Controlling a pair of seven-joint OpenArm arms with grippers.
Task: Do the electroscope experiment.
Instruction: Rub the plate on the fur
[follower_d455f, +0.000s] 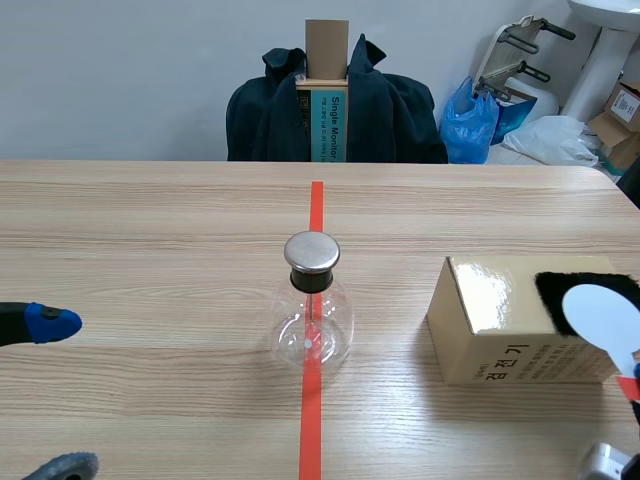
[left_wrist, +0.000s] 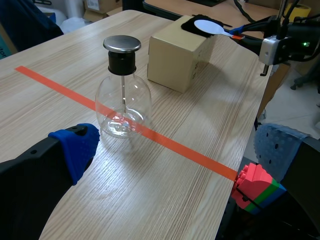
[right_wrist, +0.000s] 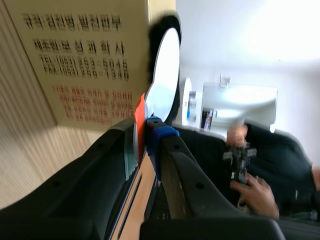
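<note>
While the electroscope (follower_d455f: 312, 310) stands alone at the middle of the table (follower_d455f: 150, 230), upright on the orange-red tape line with nothing near its metal cap (follower_d455f: 312, 252), the experiment looks to be in its early part. The electroscope is a clear glass flask with a black stopper, a flat round cap on top and a thin rod running down inside. Whatever hangs at the rod's end is too small to read.

Well apart to its right sits a tan cardboard box (follower_d455f: 500, 330), and a black cloth (follower_d455f: 560, 290) lies on the box's top. The white paddle (follower_d455f: 600, 315) rests flat against that cloth. The right gripper (right_wrist: 145, 130) is clenched on the paddle's red handle, a pad pressing it from either side. The left gripper (left_wrist: 177, 150) is released, its fingers spread wide with nothing between them. It hangs high over the table to the electroscope's left, well apart from it.

Judging by this, the paddle is in hand and laid to the cloth, so charging it by rubbing seems to be the step under way. Bringing the paddle to the cap is left to do.

By count there are one electroscope, one box, one cloth, one paddle and two grippers.
</note>
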